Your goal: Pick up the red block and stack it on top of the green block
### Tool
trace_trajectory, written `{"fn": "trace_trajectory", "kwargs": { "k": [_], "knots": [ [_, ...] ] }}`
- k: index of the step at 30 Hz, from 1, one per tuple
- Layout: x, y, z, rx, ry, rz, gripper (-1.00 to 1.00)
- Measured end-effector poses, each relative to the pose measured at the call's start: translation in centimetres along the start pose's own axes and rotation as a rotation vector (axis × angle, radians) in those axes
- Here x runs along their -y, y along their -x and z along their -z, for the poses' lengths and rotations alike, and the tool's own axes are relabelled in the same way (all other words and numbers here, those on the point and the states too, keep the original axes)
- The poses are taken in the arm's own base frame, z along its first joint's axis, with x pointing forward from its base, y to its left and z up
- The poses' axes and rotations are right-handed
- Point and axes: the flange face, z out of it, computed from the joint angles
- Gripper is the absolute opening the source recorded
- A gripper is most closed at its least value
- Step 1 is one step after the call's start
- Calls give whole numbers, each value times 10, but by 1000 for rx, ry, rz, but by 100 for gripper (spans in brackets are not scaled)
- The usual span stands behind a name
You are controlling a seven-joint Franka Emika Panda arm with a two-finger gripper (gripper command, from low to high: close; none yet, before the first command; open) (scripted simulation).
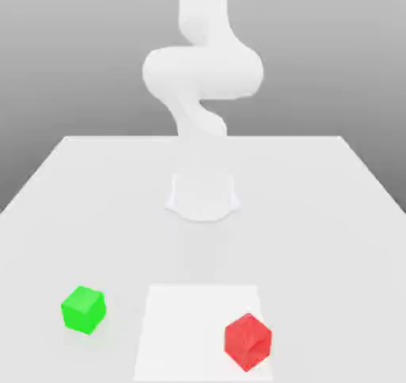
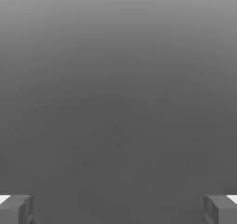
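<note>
Looking down the white table [image 1: 95, 191], I see the two blocks waiting near the close edge. The red block [image 1: 248, 342] sits by the close edge, toward the exterior view's right. It is turned a little, so one corner points at me. It rests on a paler square patch [image 1: 190, 326] on the table top. The green block [image 1: 83, 309] sits near the same edge, but toward the exterior view's left. It is just off the patch. The two blocks are well apart, so I can go for one without bumping the other.

My white arm [image 1: 202, 64] stands at the far side of the table, bent up and folded over its round base [image 1: 203, 199]. It is well away from both blocks.

From the hand view, the claw [image 2: 118, 209] is as wide open as it goes. Its two grey fingertips [image 2: 16, 209] sit far apart at the sides of the picture. Nothing is between them, so it holds nothing. I think it is wide open so it can slip around the red block.

I think the job has not started yet. The red block is on the table, not on the green one. Because it is turned, I may need to twist the claw so the fingers meet flat sides.
</note>
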Motion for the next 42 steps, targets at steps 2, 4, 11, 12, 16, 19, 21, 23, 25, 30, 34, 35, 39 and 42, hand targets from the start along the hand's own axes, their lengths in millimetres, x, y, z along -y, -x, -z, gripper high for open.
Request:
{"fn": "trace_trajectory", "kwargs": {
  "k": [2,4,11,12,16,19,21,23,25,30,34,35,39,42],
  "knots": [
    [-1,6,-45,62,27,48,0],
    [-3,15,-86,121,54,95,0],
    [-25,68,-220,316,146,260,0],
    [-31,78,-237,343,159,284,0],
    [-56,122,-300,450,214,383,0],
    [-79,161,-340,530,255,464,0],
    [-98,185,-363,581,285,514,0],
    [-120,209,-384,631,316,563,0],
    [-135,224,-403,649,328,583,0],
    [-158,248,-438,656,331,589,-100],
    [-158,249,-438,657,332,588,-100],
    [-161,251,-442,657,332,588,-100],
    [-145,235,-418,657,332,590,-100],
    [-146,208,-394,652,338,576,-100]
  ]
}}
